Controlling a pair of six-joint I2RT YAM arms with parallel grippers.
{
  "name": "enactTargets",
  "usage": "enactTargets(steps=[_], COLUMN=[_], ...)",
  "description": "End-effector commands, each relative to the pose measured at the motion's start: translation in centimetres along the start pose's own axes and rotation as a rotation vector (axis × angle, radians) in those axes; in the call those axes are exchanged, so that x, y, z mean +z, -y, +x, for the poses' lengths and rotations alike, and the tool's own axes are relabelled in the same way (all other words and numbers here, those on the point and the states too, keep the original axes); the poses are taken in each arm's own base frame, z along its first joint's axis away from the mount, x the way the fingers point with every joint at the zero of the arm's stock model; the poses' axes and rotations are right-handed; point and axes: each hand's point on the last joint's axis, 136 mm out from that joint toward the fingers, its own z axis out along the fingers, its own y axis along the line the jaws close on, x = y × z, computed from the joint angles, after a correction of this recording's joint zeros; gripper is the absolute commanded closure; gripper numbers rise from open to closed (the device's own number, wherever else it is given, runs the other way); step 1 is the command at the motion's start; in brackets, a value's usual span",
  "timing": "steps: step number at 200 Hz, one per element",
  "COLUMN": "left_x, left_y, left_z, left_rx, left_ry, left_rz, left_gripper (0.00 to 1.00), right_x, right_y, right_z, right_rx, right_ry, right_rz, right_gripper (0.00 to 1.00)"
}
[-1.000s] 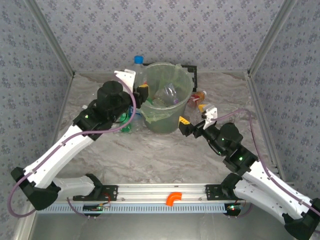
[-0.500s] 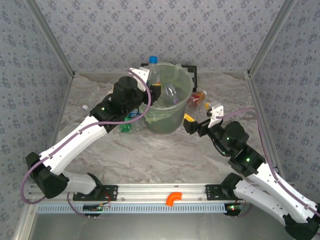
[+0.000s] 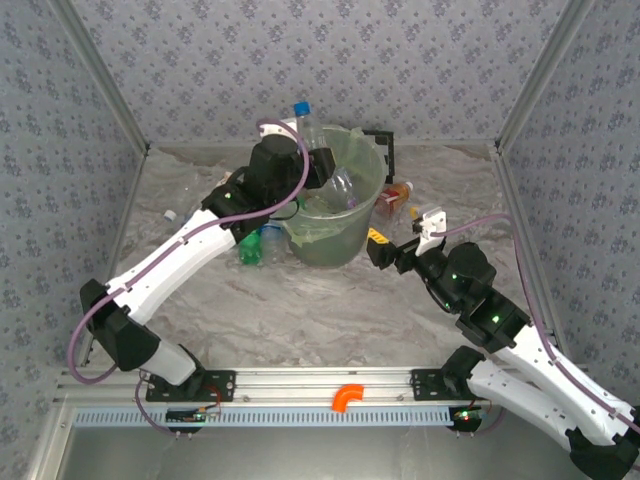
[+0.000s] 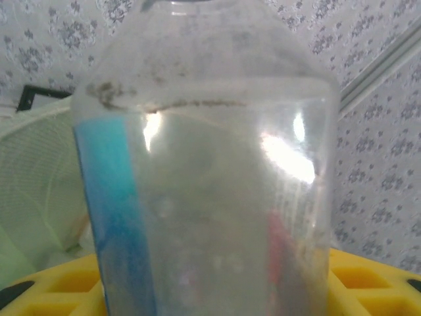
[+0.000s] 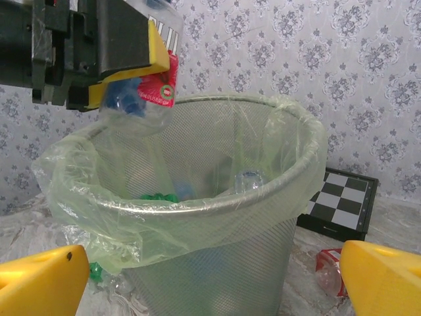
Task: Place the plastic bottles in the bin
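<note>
**Drop step: a bottle poised over the bin's rim**

The left hand [image 3: 318, 162] pinches a clear bottle [image 3: 308, 128] between its yellow pads. It holds the bottle in the air at the bin's [image 3: 335, 245] far-left rim. The bottle is tilted, its blue cap pointing up and away from the bin and its base leaning in toward the opening. From the right wrist, the base hangs right above the liner's edge and does not sit clearly over the middle.

Several bottles inside [image 3: 340, 185] the bin already lie on its bottom. More wait on the desk [image 3: 300, 310]: a green bottle [image 3: 255, 245] just left of the bin's foot and a red-labelled bottle [image 3: 395, 195] just to its right. So the task looks partly done.

The right hand [image 3: 400, 228] hovers near the bin's right side with its fingers spread wide and nothing between them.

The step in hand is the release. In my judgement, the next move is to carry the bottle slightly further in over the opening. The pads should then part so it falls inside and does not glance off the rim or drag the thin liner.
</note>
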Motion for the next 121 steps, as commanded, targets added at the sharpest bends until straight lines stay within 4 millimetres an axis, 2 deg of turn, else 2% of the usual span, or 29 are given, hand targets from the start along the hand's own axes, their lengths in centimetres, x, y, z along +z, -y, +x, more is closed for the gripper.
enactTargets(steps=[1, 44, 121], left_x=[0.1, 1.4, 4.9], left_y=[0.2, 0.6, 1.1], left_z=[-0.7, 0.1, 2.0], left_rx=[-0.193, -0.380, -0.517], left_ry=[0.013, 0.003, -0.055], left_rz=[-0.009, 0.004, -0.012], left_gripper=[0.45, 0.45, 0.45], right_x=[-0.9, -1.0, -1.4], right_y=[0.3, 0.3, 0.5], right_z=[-1.9, -2.1, -2.2], right_rx=[0.017, 0.018, 0.021], right_ry=[0.040, 0.045, 0.048], right_rz=[0.016, 0.014, 0.024], right_gripper=[0.00, 0.00, 0.00])
